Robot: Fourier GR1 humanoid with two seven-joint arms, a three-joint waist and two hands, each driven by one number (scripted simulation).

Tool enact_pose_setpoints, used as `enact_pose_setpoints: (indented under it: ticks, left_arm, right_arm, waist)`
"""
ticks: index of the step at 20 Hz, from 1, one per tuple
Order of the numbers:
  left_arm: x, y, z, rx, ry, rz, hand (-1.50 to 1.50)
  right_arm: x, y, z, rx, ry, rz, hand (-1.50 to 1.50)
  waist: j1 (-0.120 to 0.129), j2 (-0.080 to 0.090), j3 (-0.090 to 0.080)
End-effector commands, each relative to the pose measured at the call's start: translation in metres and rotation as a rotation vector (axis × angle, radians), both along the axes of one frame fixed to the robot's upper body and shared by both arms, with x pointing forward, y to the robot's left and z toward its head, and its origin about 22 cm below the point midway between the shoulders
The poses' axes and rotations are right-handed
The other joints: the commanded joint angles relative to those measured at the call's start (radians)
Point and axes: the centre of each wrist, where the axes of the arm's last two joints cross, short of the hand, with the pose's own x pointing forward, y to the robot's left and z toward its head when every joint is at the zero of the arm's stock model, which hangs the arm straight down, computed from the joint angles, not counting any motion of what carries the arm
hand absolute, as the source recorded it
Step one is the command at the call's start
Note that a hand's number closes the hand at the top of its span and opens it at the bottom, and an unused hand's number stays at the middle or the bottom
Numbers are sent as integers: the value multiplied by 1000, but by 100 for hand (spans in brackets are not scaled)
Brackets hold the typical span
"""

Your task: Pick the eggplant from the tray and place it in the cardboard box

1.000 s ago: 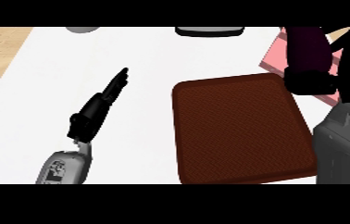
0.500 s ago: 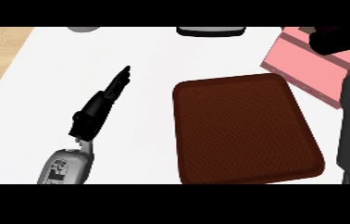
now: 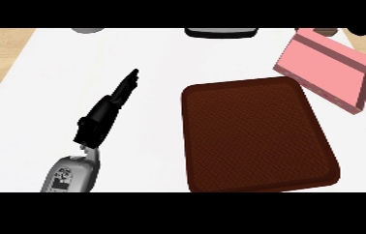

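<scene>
A dark brown tray [image 3: 253,134] lies on the white counter right of centre, with nothing on it. A pink box [image 3: 325,68] sits at the upper right, just beyond the tray's far right corner; its inside does not show. No eggplant is visible. My left hand [image 3: 107,113] rests on the counter left of the tray, fingers straight and pointing up and to the right, holding nothing. My right hand is out of view.
A dark-rimmed object [image 3: 221,33] pokes in at the top centre and a grey one [image 3: 87,30] at the top left. A wooden surface [image 3: 13,47] borders the counter on the left.
The right arm and hand, which held a dark object over the pink box a second ago, have withdrawn out of view. The left hand has stayed still.
</scene>
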Motion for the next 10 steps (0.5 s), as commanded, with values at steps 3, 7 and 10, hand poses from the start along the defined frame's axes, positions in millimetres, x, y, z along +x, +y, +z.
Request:
enact_pose_setpoints:
  ticks: [3,7,10]
  left_arm:
    - [13,8,-1,-4,-3,-16,0]
    - [3,2,6,19,-7,4,0]
    - [3,-2,2,6,-3,-17,0]
  right_arm:
    - [28,-36,-9,-34,46,-38,150]
    - [40,-56,-34,-51,122,-57,150]
    - [51,-54,-77,-59,128,-53,150]
  waist:
    - [2,2,0]
    - [6,2,0]
    - [10,4,1]
